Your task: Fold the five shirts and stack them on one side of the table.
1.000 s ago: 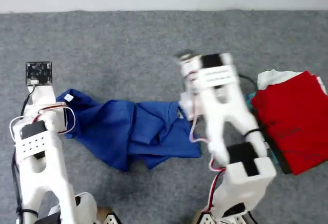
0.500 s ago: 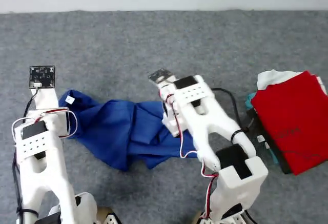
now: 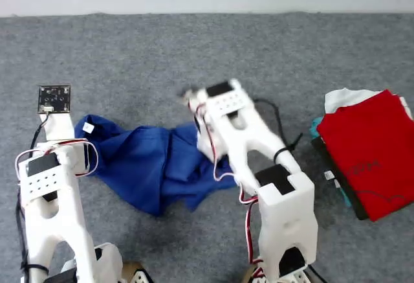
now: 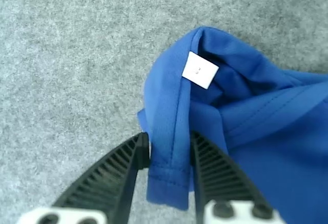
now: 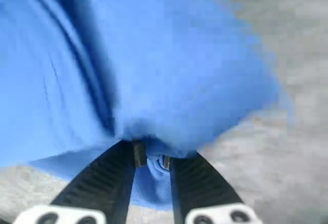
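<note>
A crumpled blue shirt (image 3: pixel 152 166) lies on the grey table between the two arms. At its left end, by the white neck label (image 4: pixel 199 70), my left gripper (image 4: pixel 169 149) is part open around the shirt's hem (image 4: pixel 169 147). The left arm (image 3: pixel 48 179) stands at the table's left. My right gripper (image 5: pixel 151 161) is shut on a bunched fold of the blue shirt (image 5: pixel 169 80), holding its right part over the middle of the cloth. The right arm (image 3: pixel 226 118) leans left over the shirt. A stack of folded shirts with a red one (image 3: pixel 369 153) on top sits at the right.
White and teal cloth (image 3: pixel 343 98) peeks from under the red shirt at the right edge. Bare grey table surface (image 3: pixel 194 50) stretches behind the shirt up to the white back wall. Cables hang along both arms.
The right arm has swung leftward, carrying the shirt's right part over toward the middle. The shirt now spans less width. The left arm has stayed almost still.
</note>
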You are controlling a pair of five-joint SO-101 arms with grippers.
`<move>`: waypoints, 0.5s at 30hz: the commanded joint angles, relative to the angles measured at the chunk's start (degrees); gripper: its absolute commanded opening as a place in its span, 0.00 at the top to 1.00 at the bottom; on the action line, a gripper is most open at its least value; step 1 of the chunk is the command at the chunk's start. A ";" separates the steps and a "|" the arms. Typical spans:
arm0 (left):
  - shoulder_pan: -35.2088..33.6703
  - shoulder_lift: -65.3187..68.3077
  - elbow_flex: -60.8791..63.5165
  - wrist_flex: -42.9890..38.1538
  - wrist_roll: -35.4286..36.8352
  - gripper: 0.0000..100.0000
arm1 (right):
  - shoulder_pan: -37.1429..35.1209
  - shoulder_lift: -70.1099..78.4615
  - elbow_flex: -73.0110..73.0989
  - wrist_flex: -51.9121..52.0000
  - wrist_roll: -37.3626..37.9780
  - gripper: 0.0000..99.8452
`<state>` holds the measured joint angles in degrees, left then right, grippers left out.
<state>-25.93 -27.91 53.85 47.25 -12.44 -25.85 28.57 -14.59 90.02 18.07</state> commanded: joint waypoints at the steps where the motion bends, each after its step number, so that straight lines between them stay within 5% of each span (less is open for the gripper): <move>1: -0.09 -0.62 -0.48 0.26 -0.26 0.86 | 4.00 -4.53 -18.73 4.88 0.26 0.99; 6: -0.09 -0.62 -0.40 0.26 -0.26 0.86 | 9.10 -4.35 -34.29 4.88 0.18 0.99; 15: 0.00 -0.79 -1.27 1.23 -0.18 0.86 | 12.70 10.15 -35.52 5.23 -0.09 0.99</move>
<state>-25.93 -27.91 53.85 47.25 -12.44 -13.80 36.84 -47.65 94.59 18.07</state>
